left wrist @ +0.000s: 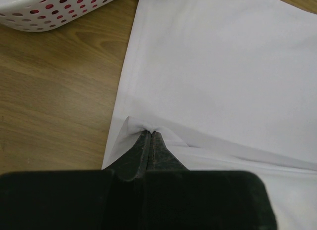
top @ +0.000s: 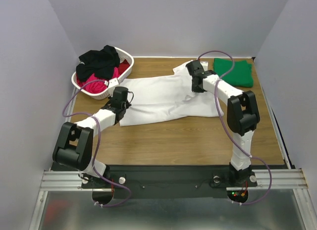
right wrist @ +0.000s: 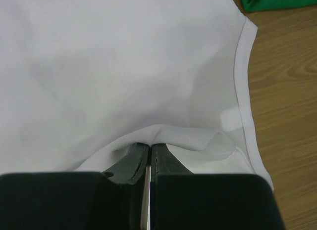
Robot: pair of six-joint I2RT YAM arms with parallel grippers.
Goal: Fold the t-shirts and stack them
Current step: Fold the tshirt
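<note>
A large white t-shirt [top: 163, 99] lies spread across the middle of the wooden table. My left gripper [top: 120, 97] is shut on a pinch of its left edge; the left wrist view shows the white t-shirt [left wrist: 218, 67] bunched at the tips of my left gripper [left wrist: 150, 132]. My right gripper [top: 196, 71] is shut on the shirt's far right part, and the right wrist view shows a fold of the white t-shirt [right wrist: 124, 67] caught at the tips of my right gripper [right wrist: 150, 145]. A folded green t-shirt [top: 234, 71] lies at the back right. Black [top: 99, 61] and red/pink [top: 99, 84] t-shirts sit heaped in the basket.
The white lattice basket [top: 110, 89] stands at the back left, close to my left gripper, and its rim [left wrist: 49, 17] shows in the left wrist view. A corner of the green t-shirt [right wrist: 277, 0] shows in the right wrist view. Grey walls enclose the table.
</note>
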